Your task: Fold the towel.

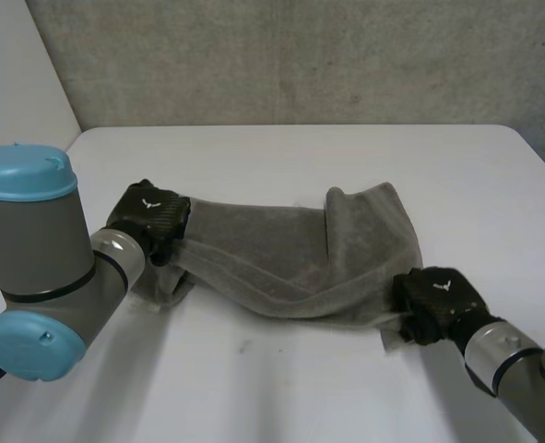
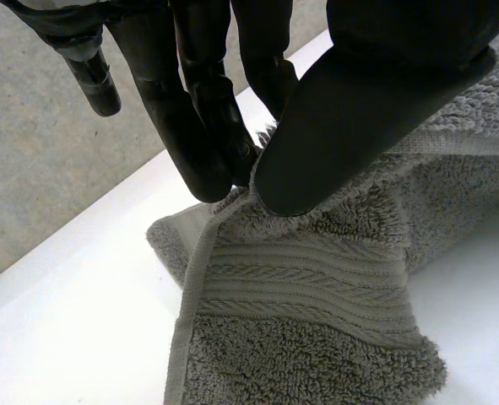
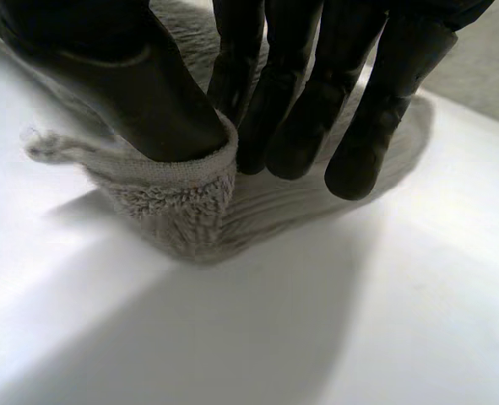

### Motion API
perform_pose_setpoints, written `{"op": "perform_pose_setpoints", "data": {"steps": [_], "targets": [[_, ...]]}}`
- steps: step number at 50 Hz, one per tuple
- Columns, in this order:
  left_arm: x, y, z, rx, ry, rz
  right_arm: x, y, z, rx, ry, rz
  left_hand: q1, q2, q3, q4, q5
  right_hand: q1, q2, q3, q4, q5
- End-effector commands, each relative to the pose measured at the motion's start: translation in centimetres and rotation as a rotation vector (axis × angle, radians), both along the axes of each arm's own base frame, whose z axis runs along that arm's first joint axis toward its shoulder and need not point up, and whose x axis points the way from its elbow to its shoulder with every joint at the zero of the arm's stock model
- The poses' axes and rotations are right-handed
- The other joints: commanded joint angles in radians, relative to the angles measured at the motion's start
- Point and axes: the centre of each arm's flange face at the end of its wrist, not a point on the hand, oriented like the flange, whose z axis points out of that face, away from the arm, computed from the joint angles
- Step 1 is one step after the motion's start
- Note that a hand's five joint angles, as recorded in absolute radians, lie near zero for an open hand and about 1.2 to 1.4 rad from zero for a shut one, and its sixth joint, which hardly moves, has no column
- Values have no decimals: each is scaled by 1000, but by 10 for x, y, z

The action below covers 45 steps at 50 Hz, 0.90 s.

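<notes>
Two black hands hold one grey terry towel [image 1: 290, 268], which lies rumpled across the middle of the white table [image 1: 281, 157] in the head view, with a fold standing up right of centre. The left hand [image 1: 148, 220], at the frame's centre left, pinches the towel's left end. Its wrist view shows the thumb [image 2: 350, 126] pressed against straight fingers [image 2: 198, 135], the hemmed edge caught between them and the banded end hanging past the fingertips. The right hand [image 1: 438, 300], at the lower right, grips the near right corner. In its wrist view the thumb [image 3: 139, 93] clamps a rolled hem against the fingers [image 3: 291, 118], though how much cloth sits inside that pinch is hard to tell.

The towel looks soft, limp and light, so it will likely sag and bunch between the two holds rather than keep any shape. Its thick pile should resist slipping. The stitched hem at the corners seems the firmest place to take hold, since a grip in the loose middle would probably gather only one layer.
</notes>
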Motion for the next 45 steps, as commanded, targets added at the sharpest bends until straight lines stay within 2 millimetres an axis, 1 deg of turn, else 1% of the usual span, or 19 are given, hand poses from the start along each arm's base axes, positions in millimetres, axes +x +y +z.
{"op": "perform_pose_setpoints", "data": {"steps": [1, 3, 4, 6, 9, 11, 12, 14, 15, 17, 19, 20, 22, 27, 33, 37, 42, 44, 45], "targets": [[1, 2, -6, 17, -8, -1, -4, -17, 15, -101, 5, -54, 202, 179, 181, 1218, 205, 67, 79, 65, 61, 60], [2, 5, -9, 30, -14, -1, -4, -20, 31, -177, -12, -55, 202, 179, 181, 1218, 205, 67, 79, 65, 61, 60], [2, 5, -9, 30, -14, -1, -4, -20, 31, -177, -13, -55, 202, 179, 181, 1218, 205, 67, 79, 65, 61, 60], [4, 8, -14, 42, -20, -3, -7, -24, 47, -238, -23, -69, 202, 179, 181, 1218, 205, 67, 79, 65, 61, 60], [5, 9, -18, 47, -21, -4, -9, -26, 52, -258, -26, -75, 202, 179, 181, 1218, 205, 67, 79, 65, 61, 60], [5, 11, -24, 51, -19, -19, -13, -32, 64, -301, -24, -90, 80, 56, 58, 1096, 83, 67, 79, 65, 61, 60], [5, 12, -24, 51, -19, -19, -13, -32, 64, -301, -24, -90, 79, 56, 58, 1095, 82, 67, 79, 65, 61, 60], [6, 13, -29, 46, -19, -25, -19, -39, 74, -339, -18, -110, -73, -96, -94, 943, -70, 67, 79, 65, 61, 60], [6, 13, -29, 46, -19, -25, -19, -39, 75, -339, -18, -110, -73, -97, -95, 943, -71, 67, 79, 65, 61, 60], [6, 14, -31, 42, -17, -25, -24, -44, 77, -347, -13, -128, -173, -197, -195, 843, -170, 67, 79, 65, 61, 60], [7, 14, -34, 32, -14, -24, -37, -55, 82, -363, -4, -168, -319, -343, -341, 697, -316, 67, 79, 65, 61, 60], [7, 14, -34, 32, -14, -24, -37, -55, 82, -363, -4, -168, -320, -343, -342, 696, -317, 67, 79, 65, 61, 60], [7, 16, -37, 26, -11, -24, -44, -60, 83, -353, -4, -176, -422, -446, -444, 593, -420, 67, 79, 65, 61, 60], [12, 18, -39, 35, -14, -16, -52, -66, 78, -325, -6, -176, -437, -461, -459, 578, -435, 67, 79, 65, 61, 60], [18, 25, -39, 46, -16, -9, -52, -69, 70, -296, -5, -174, -446, -470, -468, 570, -443, 67, 79, 65, 61, 60], [25, 26, -38, 47, -16, 7, -52, -70, 70, -298, -5, -174, -446, -470, -468, 570, -443, 67, 79, 65, 61, 60], [34, 21, -38, 43, -14, 43, -53, -70, 70, -298, -5, -176, -414, -437, -436, 602, -411, 67, 79, 65, 61, 60], [36, 19, -39, 41, -12, 49, -53, -70, 71, -299, -5, -177, -352, -376, -374, 664, -349, 67, 79, 65, 61, 60], [37, 18, -39, 41, -12, 55, -54, -71, 70, -298, -4, -180, -268, -291, -290, 748, -265, 67, 79, 65, 61, 60]]}}
